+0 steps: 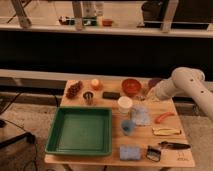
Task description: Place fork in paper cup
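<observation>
A green tray (pixel 80 131) fills the left of the wooden table (pixel 172 145), with a small dark metal cup (pixel 89 96) behind it. Just right of the tray stands the paper cup (pixel 125 104), upright, plain white, round, its wide rim open. Right of it, beside the red bowl (pixel 131 86), the gripper (pixel 148 94) hangs well above the table with its jaws clenched. The fork may be the thin grey sliver at its tip, but that is too dim to confirm.

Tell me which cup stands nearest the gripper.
The white paper cup, close to the gripper by the red bowl; the metal cup and the blue cup stand farther.
</observation>
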You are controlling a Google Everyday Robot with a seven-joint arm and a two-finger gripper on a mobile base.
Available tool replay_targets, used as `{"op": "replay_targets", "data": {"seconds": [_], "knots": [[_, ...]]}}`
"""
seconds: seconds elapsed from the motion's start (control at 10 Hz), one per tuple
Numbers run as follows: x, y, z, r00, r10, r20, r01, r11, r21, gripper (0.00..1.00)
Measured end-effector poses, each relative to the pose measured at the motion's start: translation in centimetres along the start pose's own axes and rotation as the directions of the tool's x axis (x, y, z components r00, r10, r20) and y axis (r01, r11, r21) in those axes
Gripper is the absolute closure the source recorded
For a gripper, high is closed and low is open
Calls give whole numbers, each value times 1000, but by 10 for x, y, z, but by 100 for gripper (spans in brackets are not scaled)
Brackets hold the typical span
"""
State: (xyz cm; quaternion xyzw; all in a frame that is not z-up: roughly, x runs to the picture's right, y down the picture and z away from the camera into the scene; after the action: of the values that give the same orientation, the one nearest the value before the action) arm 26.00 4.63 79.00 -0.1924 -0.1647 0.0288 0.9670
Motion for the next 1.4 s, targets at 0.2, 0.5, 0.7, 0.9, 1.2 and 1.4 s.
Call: {"op": "replay_targets", "data": {"seconds": [0.2,0.5,0.7,0.9,1.2,1.4], "knots": [[-22,-5,6,999,-42,25,43,999,-12,85],[-53,-2,13,994,-84,69,87,996,-33,85],[-66,3,20,991,-106,85,111,993,-51,85],[-77,13,28,987,-129,96,136,988,-70,85],[-85,15,39,983,-156,98,163,984,-71,85],[-93,8,46,979,-179,97,186,980,-65,85]]}}
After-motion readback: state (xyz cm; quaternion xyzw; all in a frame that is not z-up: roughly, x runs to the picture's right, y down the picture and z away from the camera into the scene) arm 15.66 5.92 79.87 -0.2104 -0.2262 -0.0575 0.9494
